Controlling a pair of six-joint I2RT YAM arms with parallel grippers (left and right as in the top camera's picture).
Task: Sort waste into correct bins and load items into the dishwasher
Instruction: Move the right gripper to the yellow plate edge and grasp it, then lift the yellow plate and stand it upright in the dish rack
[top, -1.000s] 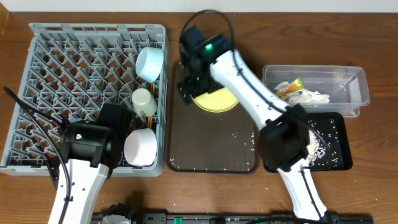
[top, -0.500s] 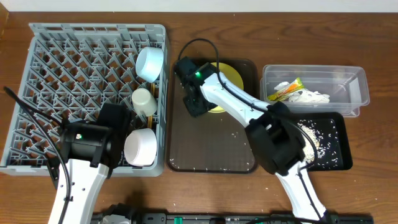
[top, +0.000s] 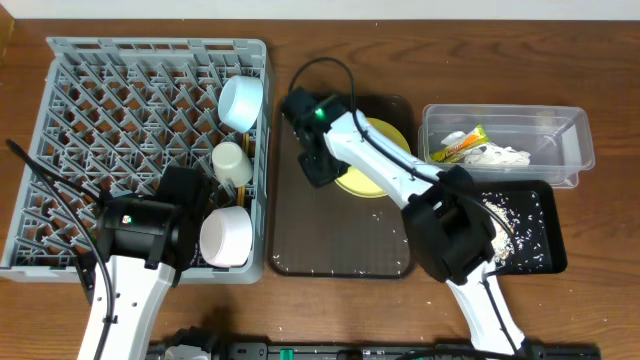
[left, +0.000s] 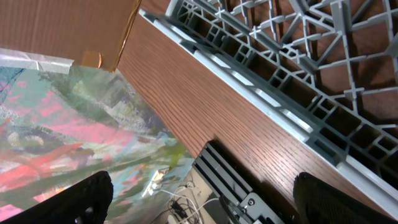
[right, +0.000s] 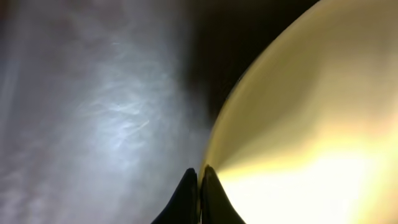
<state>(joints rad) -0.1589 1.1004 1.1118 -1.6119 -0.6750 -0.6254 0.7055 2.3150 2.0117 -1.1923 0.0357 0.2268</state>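
On the brown tray (top: 340, 240), our right gripper (right: 199, 179), wide 1 second ago, now sits closed at the rim of the glossy round yellow plate (right: 298, 124); left gripper (left: 202, 196) gapes.

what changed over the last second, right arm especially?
The right gripper moved down the brown tray to the left rim of the yellow plate and closed on it. The plate shifted to the right on the tray. Unchanged: the left gripper is open at the edge of the dish rack, and nothing else moved.

Wooden table (top: 600, 60) with rack (top: 150, 46), brown tray (top: 340, 235), tub (top: 572, 140), black tray (top: 545, 255)
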